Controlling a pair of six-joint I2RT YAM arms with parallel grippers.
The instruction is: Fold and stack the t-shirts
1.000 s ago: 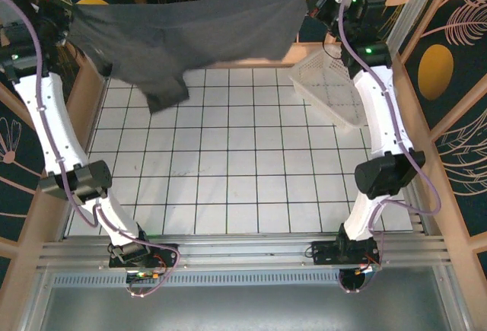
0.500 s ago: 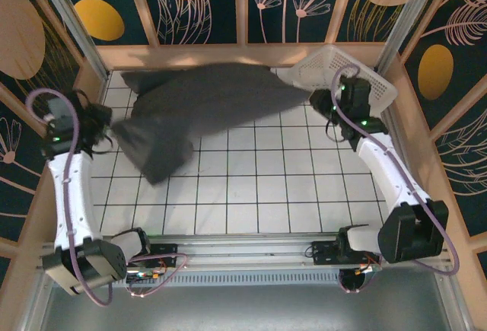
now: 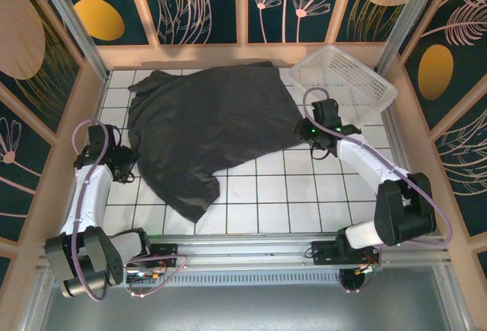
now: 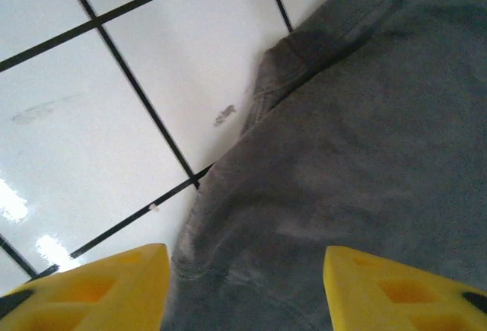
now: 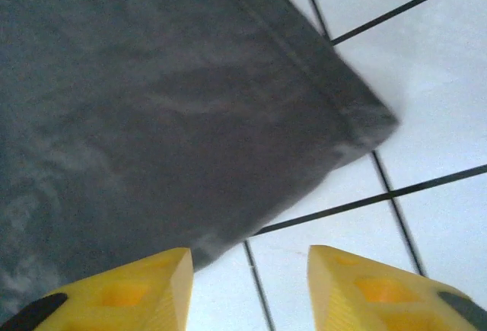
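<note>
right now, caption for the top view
Dark t-shirt spread on tiled table, left gripper and right gripper at its side edges

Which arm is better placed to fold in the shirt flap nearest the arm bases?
Probably left: the left gripper, open, sits beside that flap of the t-shirt; the right gripper is at the opposite corner.

dark t-shirt (image 3: 205, 125) flat on tiled table (image 3: 304, 194) — left tool (image 3: 129, 165), right tool (image 3: 303, 131) at its edges

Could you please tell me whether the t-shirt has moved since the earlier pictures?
Yes. The t-shirt has dropped from in front of the far wall onto the tiled table, toward the arm bases, left of the white basket.
</note>
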